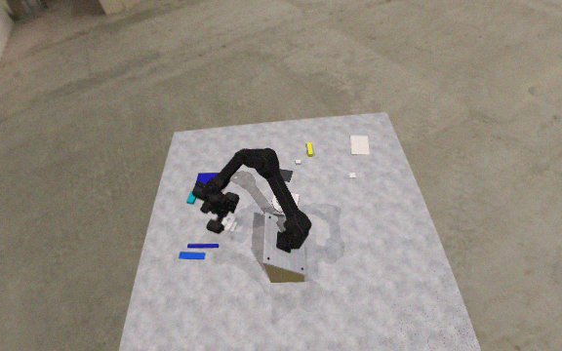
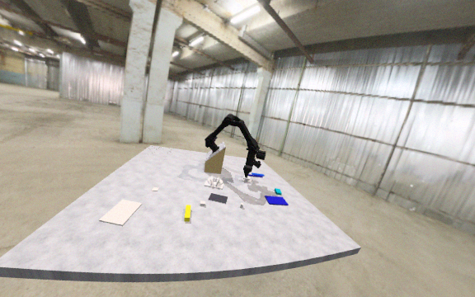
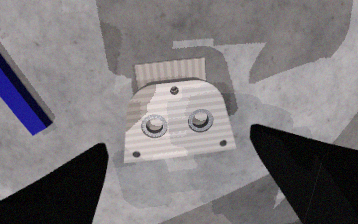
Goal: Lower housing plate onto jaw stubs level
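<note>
The housing plate (image 1: pixel 230 224) (image 2: pixel 246 180) (image 3: pixel 177 102) is a pale, ribbed plate with a rounded end, two ringed holes and three small dark holes. It lies on the table, with a ribbed strip showing at its rounded end. My gripper (image 1: pixel 221 225) (image 2: pixel 246 176) (image 3: pixel 180 140) is open and empty above it. In the wrist view the fingertips stand on either side of the plate's straight end, with gaps on both sides. The white base with the jaws (image 1: pixel 285 201) (image 2: pixel 213 182) is near the arm's mount. Its stubs and pins are too small to tell apart.
A dark blue bar (image 1: pixel 203 246) (image 3: pixel 11 82) and a lighter blue bar (image 1: pixel 191 255) lie near the plate. A blue panel (image 1: pixel 207 177) (image 2: pixel 276 200), teal block (image 1: pixel 191 198) (image 2: pixel 278 191), dark panel (image 2: pixel 218 198), yellow block (image 1: pixel 309 149) (image 2: pixel 187 213) and cream panel (image 1: pixel 359 145) (image 2: pixel 121 212) also lie about.
</note>
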